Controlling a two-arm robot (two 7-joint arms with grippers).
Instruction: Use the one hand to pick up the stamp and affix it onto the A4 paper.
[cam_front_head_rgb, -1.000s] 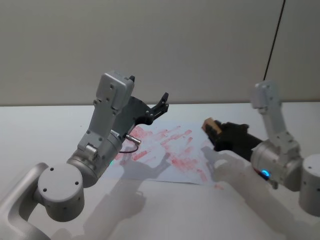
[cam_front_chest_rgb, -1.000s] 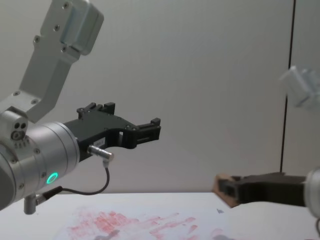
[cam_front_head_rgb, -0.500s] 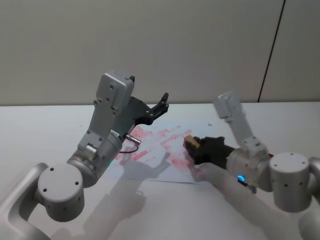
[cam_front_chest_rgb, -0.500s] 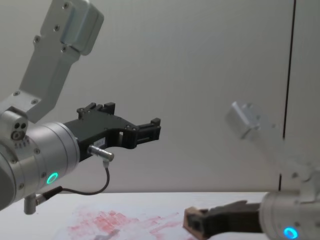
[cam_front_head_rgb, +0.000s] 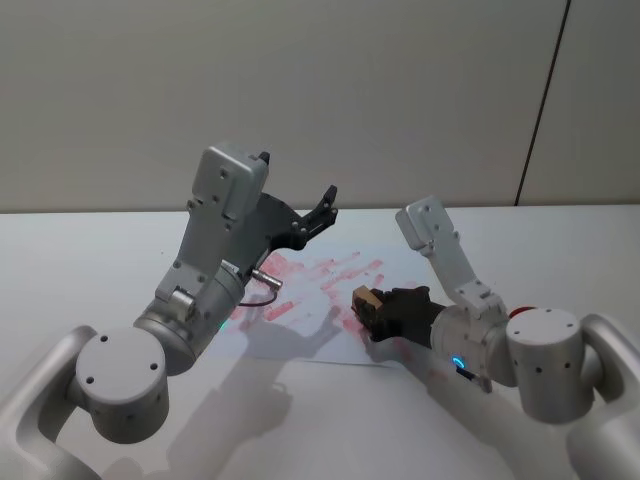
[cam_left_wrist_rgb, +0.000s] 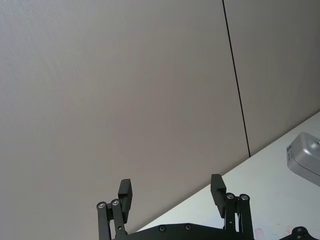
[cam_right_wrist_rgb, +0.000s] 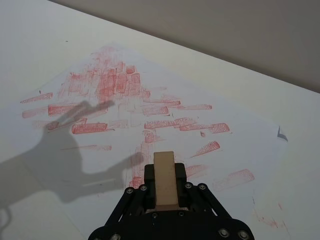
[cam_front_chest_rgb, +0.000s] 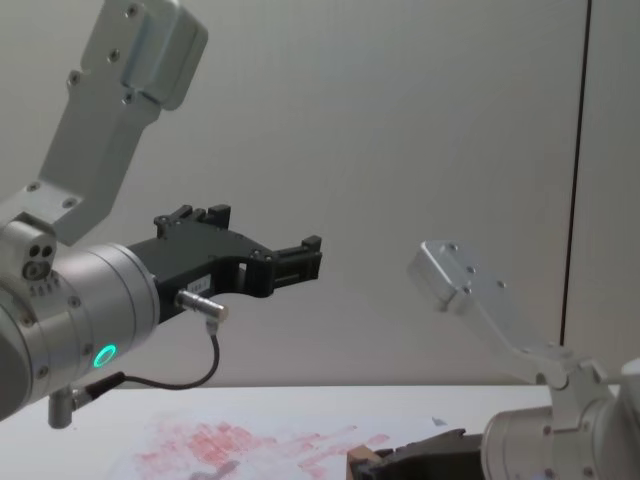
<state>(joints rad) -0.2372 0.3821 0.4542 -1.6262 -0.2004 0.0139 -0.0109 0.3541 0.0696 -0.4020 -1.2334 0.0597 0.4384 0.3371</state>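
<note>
The robot's right gripper (cam_front_head_rgb: 378, 312) is holding the stamp (cam_right_wrist_rgb: 165, 179), a small tan wooden block, low over the A4 paper (cam_front_head_rgb: 300, 335). Its black fingers (cam_right_wrist_rgb: 181, 176) are pinching the block from both sides. The block's free end is sticking out ahead of them and pointing down toward the sheet. The paper is lying flat on the white bench (cam_front_head_rgb: 80, 250) and is carrying many blotchy red prints. The stamp is sitting over the right part of the sheet, near the edge closest to the robot, above some of those red marks. Whether its face is touching the paper cannot be told. The left gripper (cam_left_wrist_rgb: 170, 187) is hanging raised above the far left of the paper, with its fingers spread and holding nothing.

As for progress, the pick-up looks done, since the stamp is off the bench and gripped firmly. What seems to be left is pressing the stamp's face flat onto the sheet. The block appears to be approaching at a slant, so it probably needs levelling first.
</note>
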